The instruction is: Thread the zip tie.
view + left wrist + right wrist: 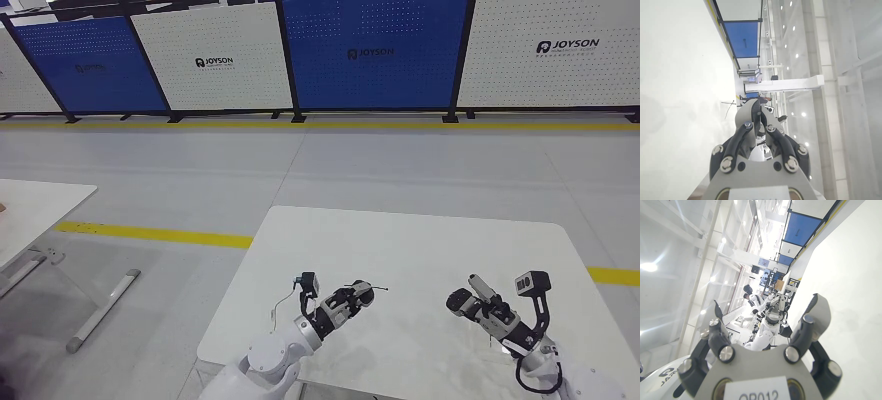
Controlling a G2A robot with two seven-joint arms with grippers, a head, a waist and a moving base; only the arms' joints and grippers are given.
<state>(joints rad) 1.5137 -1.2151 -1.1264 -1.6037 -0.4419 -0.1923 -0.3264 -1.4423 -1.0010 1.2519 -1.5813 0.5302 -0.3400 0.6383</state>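
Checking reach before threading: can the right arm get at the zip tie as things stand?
Probably yes. The right gripper is open and only table surface lies between it and the zip tie, though the tie sits right at the shut left gripper.

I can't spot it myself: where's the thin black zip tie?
In the top view the thin black zip tie pokes out from the tip of the left gripper, above the white table, apart from the right gripper.

Zip tie [379, 288] in left gripper [758, 102]
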